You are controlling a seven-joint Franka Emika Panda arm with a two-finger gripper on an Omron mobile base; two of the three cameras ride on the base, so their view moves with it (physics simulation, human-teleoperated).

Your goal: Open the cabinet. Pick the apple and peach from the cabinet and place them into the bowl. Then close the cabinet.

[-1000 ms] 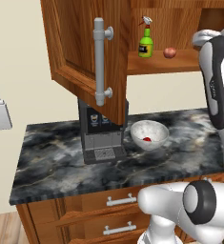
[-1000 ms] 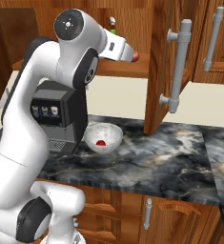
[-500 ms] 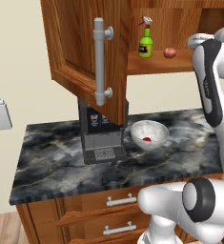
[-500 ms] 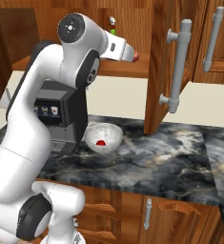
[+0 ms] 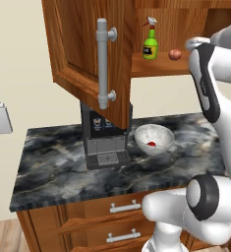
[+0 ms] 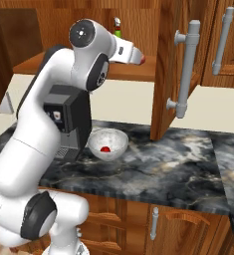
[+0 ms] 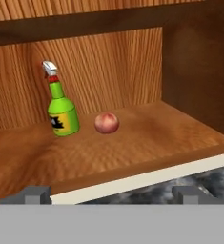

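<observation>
Wooden cabinet [image 5: 87, 49] is open on my feed, peach [image 7: 106, 123] on the shelf beside a green spray bottle [image 7: 61, 110], apple [image 5: 151, 143] in the bowl [image 5: 154, 139], gripper [image 7: 111, 193] jaws spread wide, holding nothing

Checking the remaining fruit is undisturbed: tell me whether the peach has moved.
No. The peach sits where it was on the cabinet shelf, just right of the green spray bottle.
</observation>
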